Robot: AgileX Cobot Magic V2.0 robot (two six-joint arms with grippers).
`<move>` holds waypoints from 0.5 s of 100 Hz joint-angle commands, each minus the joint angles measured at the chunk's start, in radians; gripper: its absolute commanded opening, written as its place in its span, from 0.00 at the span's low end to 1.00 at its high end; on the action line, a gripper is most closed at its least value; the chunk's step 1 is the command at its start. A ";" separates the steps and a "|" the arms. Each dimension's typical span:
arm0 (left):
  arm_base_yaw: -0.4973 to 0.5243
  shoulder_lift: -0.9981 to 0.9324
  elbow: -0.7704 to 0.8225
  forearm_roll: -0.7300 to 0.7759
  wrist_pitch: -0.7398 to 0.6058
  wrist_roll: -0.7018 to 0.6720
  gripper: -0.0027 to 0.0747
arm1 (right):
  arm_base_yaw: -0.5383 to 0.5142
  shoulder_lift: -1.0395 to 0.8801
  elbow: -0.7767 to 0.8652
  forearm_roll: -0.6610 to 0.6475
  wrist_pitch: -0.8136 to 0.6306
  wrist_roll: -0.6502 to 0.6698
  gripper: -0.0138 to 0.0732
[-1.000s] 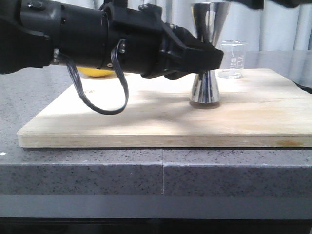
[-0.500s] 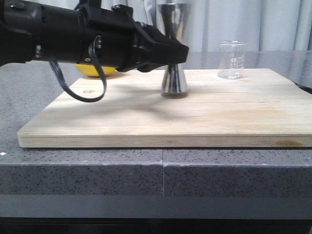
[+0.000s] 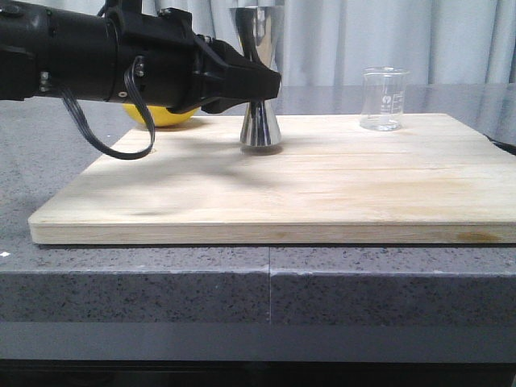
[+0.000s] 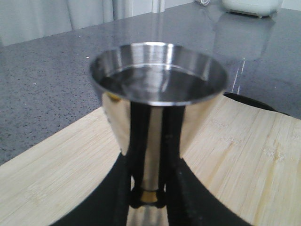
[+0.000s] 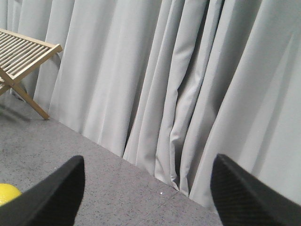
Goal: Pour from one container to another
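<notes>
My left gripper point(image 3: 270, 85) reaches in from the left and is shut on the steel jigger point(image 3: 260, 121) at its gold-banded waist. The jigger stands upright, its base at or just above the wooden board point(image 3: 339, 189), left of centre. In the left wrist view the jigger point(image 4: 157, 94) fills the middle, and its open top cup shows a shiny, dark inside. Black fingers point(image 4: 183, 197) flank its neck, the left gripper point(image 4: 148, 197) clamped there. The clear glass beaker point(image 3: 382, 98) stands alone at the board's back right. My right gripper point(image 5: 150, 197) is open, held high, facing curtains.
A yellow round fruit point(image 3: 165, 118) lies behind the left arm at the board's back left, and the fruit point(image 5: 7, 193) also shows in the right wrist view. The board rests on a grey speckled counter point(image 3: 266, 282). A wooden slatted rack point(image 5: 23, 52) stands by the curtains.
The left gripper has carried the jigger leftward and farther back across the board, away from the beaker. The beaker has not moved.
</notes>
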 commanded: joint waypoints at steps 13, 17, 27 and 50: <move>0.002 -0.055 -0.029 -0.040 -0.075 -0.008 0.01 | -0.006 -0.033 -0.026 0.038 -0.036 0.001 0.74; 0.002 -0.055 -0.029 -0.040 -0.075 -0.011 0.01 | -0.006 -0.033 -0.026 0.038 -0.036 0.001 0.74; 0.002 -0.055 -0.029 -0.036 -0.075 -0.016 0.01 | -0.006 -0.033 -0.026 0.038 -0.036 0.001 0.74; 0.000 -0.055 -0.029 -0.009 -0.071 -0.036 0.01 | -0.006 -0.033 -0.026 0.038 -0.036 0.001 0.74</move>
